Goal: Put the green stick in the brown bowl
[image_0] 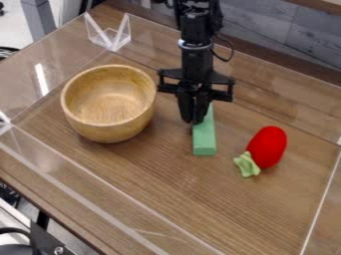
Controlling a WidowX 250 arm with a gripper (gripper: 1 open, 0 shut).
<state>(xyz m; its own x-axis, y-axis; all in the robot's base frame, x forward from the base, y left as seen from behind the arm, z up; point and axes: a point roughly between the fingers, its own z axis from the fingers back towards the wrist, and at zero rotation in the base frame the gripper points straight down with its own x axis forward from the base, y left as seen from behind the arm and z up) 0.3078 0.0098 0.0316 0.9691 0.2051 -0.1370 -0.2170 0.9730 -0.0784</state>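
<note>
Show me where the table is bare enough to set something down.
Widest bare patch: the near side of the table, in front of the brown bowl, green stick and strawberry toy. A smaller one lies at the back right, beyond the toy. Crowded: the middle, where the gripper stands at the stick's far end, close beside the bowl.

One brown bowl (108, 102) sits at nine o'clock on the single wooden table (120, 189), and one green stick (206, 133) lies near the centre. One red strawberry toy (265, 148) lies at three o'clock, and one clear plastic stand (108, 32) sits at eleven o'clock. One robot arm bears one gripper (194, 118) at the centre.
</note>
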